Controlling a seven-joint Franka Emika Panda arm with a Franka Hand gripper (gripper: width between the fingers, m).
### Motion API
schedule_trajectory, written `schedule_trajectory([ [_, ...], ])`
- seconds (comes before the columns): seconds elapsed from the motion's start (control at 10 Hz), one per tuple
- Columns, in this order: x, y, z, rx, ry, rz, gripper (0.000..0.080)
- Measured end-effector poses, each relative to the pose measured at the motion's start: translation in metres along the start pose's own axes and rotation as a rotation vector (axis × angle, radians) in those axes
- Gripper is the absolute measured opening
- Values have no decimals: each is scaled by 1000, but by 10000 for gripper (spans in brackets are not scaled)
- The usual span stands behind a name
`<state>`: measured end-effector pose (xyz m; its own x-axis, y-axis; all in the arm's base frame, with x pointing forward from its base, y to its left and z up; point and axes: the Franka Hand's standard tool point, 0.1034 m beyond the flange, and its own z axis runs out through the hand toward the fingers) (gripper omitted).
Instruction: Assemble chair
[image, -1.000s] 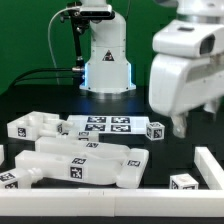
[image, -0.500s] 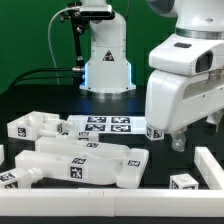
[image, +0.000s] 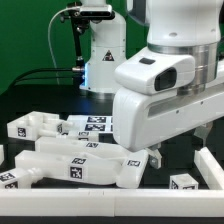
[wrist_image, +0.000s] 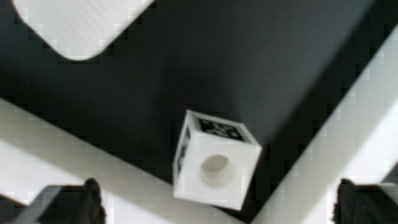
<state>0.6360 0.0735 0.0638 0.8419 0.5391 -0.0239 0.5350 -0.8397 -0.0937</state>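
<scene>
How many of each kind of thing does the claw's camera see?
Small white block with a tag: 1
Rounded white piece: 1
Long white strips, can't tell what: 2
Dark claw fingertips: 2
Total: 6

The chair pieces (image: 55, 160) are plain white, and each has square tags (image: 76, 170) in black and white, like tiny checker puzzles. The desk (image: 40, 100) is black. The big robot arm (image: 160, 100) is shiny white. The wall (image: 25, 35) far behind is green. The wrist view shows a small block (wrist_image: 210, 170), white too, with one such black and white tag on one side, over the black desk
</scene>
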Motion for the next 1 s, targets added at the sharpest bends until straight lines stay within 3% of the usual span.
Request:
schedule_trajectory([
  [0.2,0,0,2,1,-1,0,650],
  [0.6,-1,6,34,24,-14,50,650],
  [1.0,0,-6,49,31,-26,83,650],
])
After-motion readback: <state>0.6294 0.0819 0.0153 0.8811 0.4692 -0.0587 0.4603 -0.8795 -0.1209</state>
